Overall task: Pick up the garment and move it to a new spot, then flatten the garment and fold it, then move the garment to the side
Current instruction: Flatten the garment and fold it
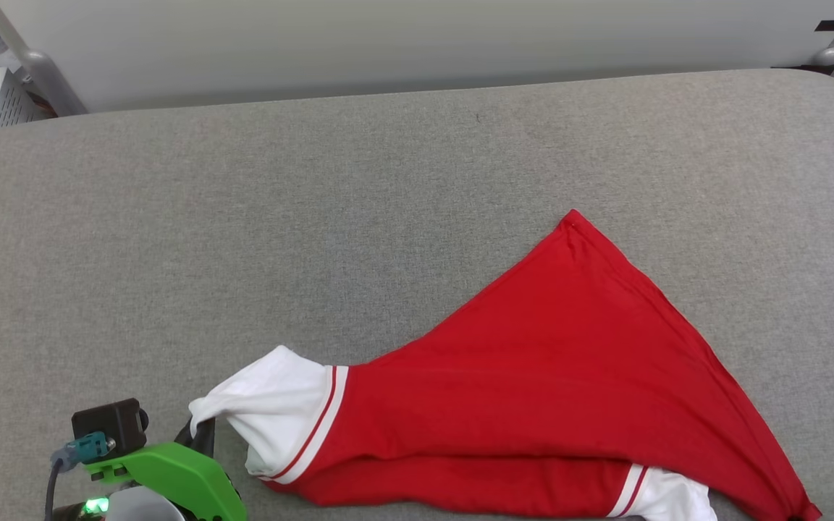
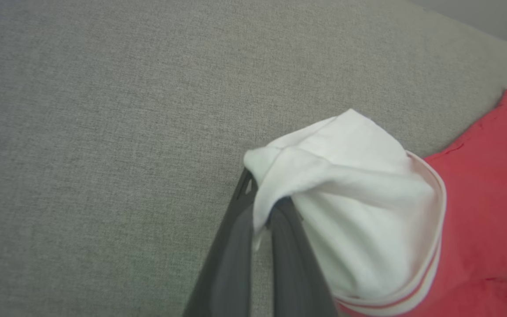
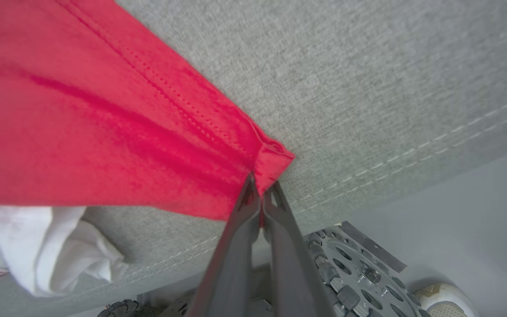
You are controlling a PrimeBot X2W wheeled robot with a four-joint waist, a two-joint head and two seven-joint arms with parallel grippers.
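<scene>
If tugged unevenly, risks slippage: left gripper (image 2: 263, 211) clamped on sleeve (image 2: 346, 185), near left; right gripper (image 3: 260, 189) on garment (image 1: 533, 376) hem (image 3: 275, 155), near right.

A grey fabric surface (image 1: 316, 217) — the garment (image 1: 569, 362) lies across it.

Grey fabric tabletop (image 1: 279, 217), rounded corners; white panel (image 1: 417, 43) behind, metal posts (image 1: 51, 83); pale floor (image 3: 469, 211).

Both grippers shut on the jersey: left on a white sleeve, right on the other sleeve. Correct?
No. The right gripper is shut on a red hem corner of the garment, not a sleeve; the right wrist view shows it. The left gripper does hold the white sleeve.
</scene>
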